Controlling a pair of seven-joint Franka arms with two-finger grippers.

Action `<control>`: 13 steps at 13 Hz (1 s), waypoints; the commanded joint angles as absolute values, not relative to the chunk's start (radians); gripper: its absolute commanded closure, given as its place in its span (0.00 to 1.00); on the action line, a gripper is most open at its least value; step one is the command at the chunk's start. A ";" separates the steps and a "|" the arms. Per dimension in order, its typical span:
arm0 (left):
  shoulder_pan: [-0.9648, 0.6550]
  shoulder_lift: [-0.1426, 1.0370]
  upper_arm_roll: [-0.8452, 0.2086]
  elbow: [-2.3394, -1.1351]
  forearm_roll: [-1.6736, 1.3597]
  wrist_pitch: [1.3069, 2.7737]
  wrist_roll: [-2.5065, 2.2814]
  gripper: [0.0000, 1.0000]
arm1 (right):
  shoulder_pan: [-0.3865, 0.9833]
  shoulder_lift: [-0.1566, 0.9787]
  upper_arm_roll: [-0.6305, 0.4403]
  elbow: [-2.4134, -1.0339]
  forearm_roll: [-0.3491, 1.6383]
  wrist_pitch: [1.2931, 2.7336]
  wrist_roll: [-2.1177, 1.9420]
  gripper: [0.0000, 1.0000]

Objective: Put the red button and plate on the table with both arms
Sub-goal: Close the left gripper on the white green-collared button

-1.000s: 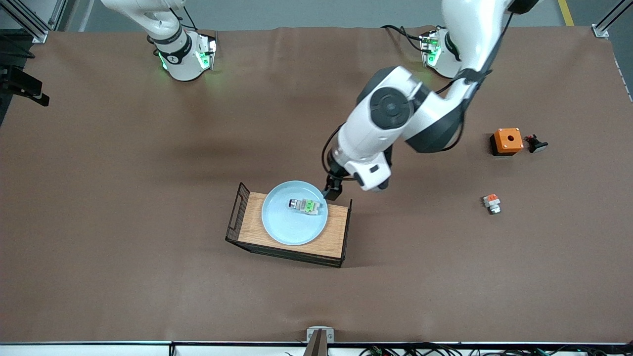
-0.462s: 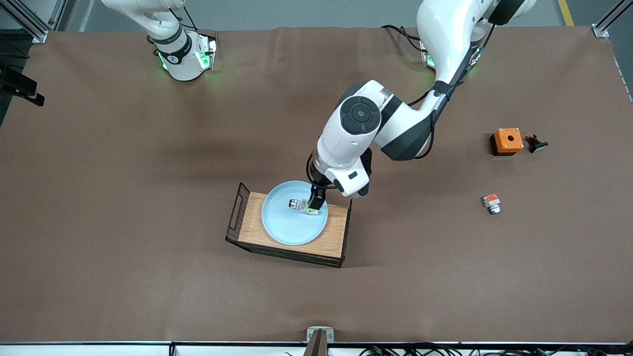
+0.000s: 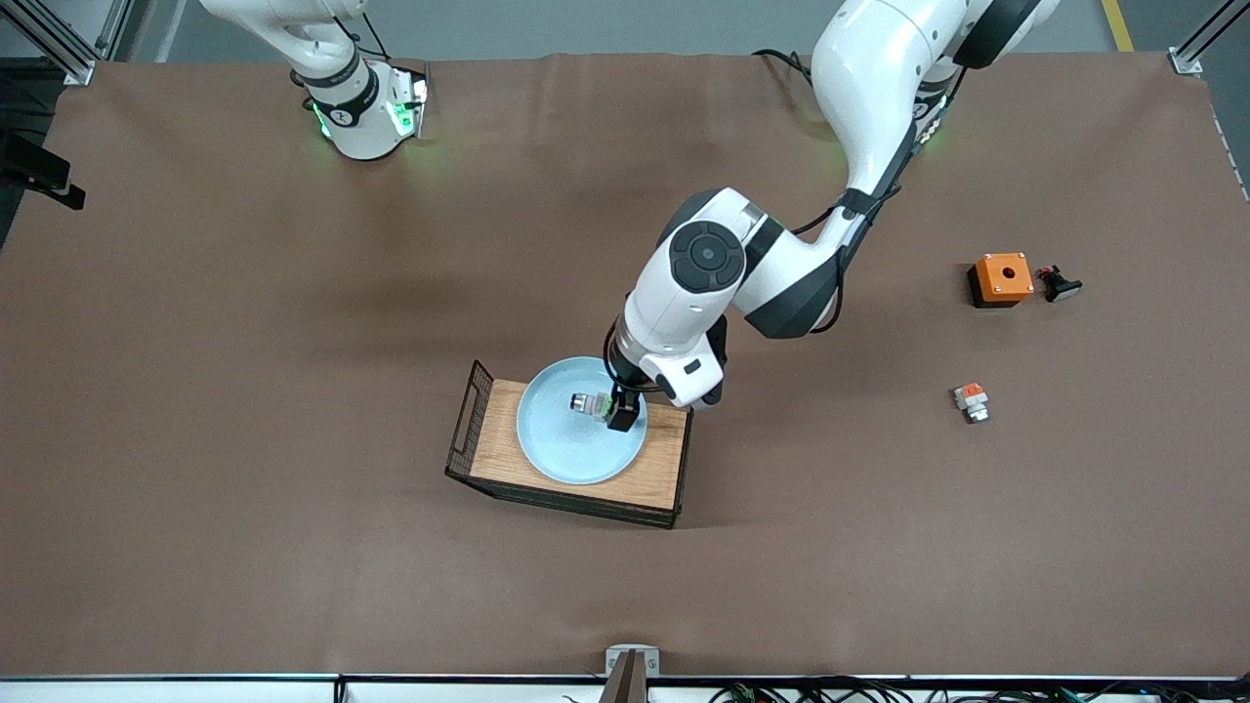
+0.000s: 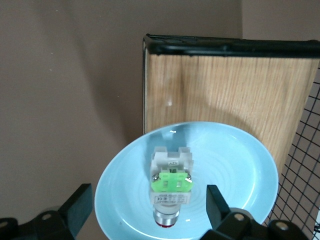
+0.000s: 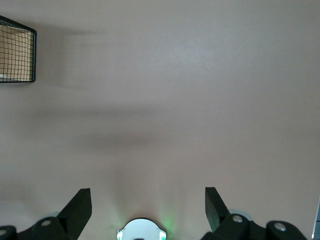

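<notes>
The pale blue plate [image 3: 576, 444] [image 4: 240, 165] rests on a wood-topped wire rack [image 3: 508, 439] [image 4: 225, 90]. In the plate lies the red button [image 3: 589, 403] [image 4: 171, 185], silvery with a green block and a dark-red tip. My left gripper [image 3: 621, 412] [image 4: 148, 201] hangs well above the plate and the button, open and clear of them. My right gripper [image 5: 148, 200] waits open with nothing between its fingers, above bare table [image 5: 175, 100] by its own base [image 3: 361, 112]. It is at the left edge of the front view.
Toward the left arm's end of the table stand an orange square box [image 3: 1002, 278] and a small black piece [image 3: 1060, 284]. A small piece with an orange-red block [image 3: 971, 401] lies nearer the front camera. The rack's mesh corner [image 5: 17, 50] shows in the right wrist view.
My left arm has swung in and come down, moving its gripper from the plate's rim to above the button. The right arm has not moved.
</notes>
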State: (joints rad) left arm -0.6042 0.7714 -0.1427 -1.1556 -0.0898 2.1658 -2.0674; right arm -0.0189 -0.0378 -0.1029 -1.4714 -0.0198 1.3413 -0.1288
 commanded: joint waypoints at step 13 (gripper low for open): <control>-0.627 0.871 -0.135 -1.037 -0.106 2.232 -2.028 0.02 | -0.040 -0.028 -0.091 -1.456 0.000 1.325 -0.127 0.00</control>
State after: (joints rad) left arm -0.6154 0.8442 -0.1420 -1.0786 -0.0898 2.2219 -2.0450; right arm -0.0189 -0.0362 -0.1022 -1.4714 -0.0198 1.3372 -0.1284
